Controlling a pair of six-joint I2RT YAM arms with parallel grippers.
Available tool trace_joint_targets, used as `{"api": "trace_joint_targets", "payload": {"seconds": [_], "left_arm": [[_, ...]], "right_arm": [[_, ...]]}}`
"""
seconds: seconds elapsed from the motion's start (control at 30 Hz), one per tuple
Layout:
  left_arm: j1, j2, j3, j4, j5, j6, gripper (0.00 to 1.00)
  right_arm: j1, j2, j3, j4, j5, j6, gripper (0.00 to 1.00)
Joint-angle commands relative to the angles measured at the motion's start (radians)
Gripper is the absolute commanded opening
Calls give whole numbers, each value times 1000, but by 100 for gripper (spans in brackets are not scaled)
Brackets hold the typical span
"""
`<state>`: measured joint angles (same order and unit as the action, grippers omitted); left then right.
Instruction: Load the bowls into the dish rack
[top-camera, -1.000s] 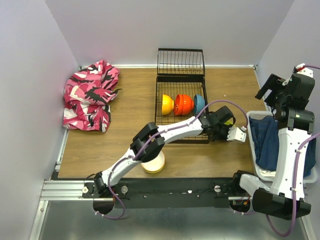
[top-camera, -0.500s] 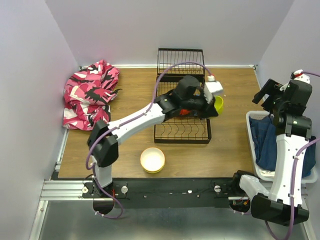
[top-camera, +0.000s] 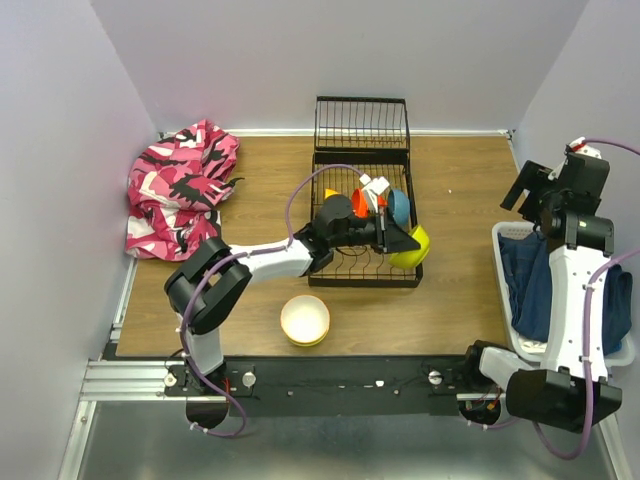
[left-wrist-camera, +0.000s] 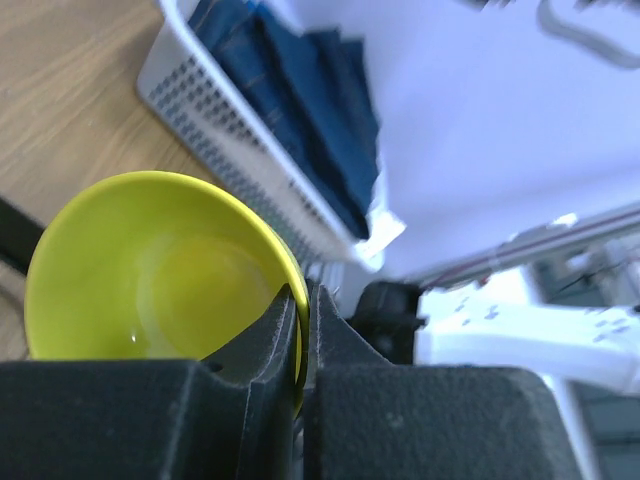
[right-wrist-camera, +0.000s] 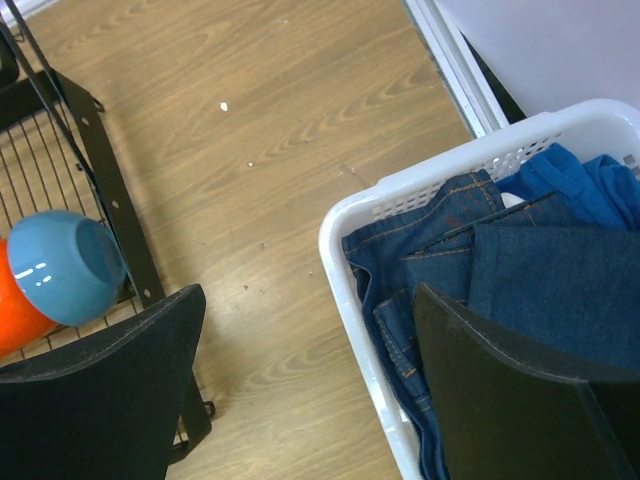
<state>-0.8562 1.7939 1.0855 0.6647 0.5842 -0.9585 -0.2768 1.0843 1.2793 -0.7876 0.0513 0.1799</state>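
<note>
- A wooden table (top-camera: 250, 250) between pale walls carried the black dish rack (top-camera: 362, 270).
- The left gripper (left-wrist-camera: 300, 300) was clamped on the rim of the lime green bowl (left-wrist-camera: 150, 270), at the rack's right edge.
- Just beyond it, the blue bowl (top-camera: 399, 205) stood in the rack.
- A cream-white bowl (top-camera: 305, 320) sat well back from it, toward the arm bases.
- The right gripper (right-wrist-camera: 305, 300) hung with its fingers wide apart and nothing between them, a white basket (right-wrist-camera: 360, 215) just below it.

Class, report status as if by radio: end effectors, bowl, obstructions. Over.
Left end effector shut on lime bowl, at right edge of dish rack. Right end effector open, near white basket. Blue bowl racked close beside.
</note>
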Motion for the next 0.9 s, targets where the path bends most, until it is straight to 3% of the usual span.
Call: {"api": "trace_joint_targets", "payload": {"seconds": [0.0,0.4,0.87], "left_arm": [[25,21,-16,213,-105,-210,0],[69,32,-87,0,-253,-417,0],[48,127,-15,-178,-325,-597,0]], "right_arm": [[-7,14,-8,5,22,-37,92],[-9,31,-51,36,19,-45,92],[-28,12,-98,25,24,-48,92]]}}
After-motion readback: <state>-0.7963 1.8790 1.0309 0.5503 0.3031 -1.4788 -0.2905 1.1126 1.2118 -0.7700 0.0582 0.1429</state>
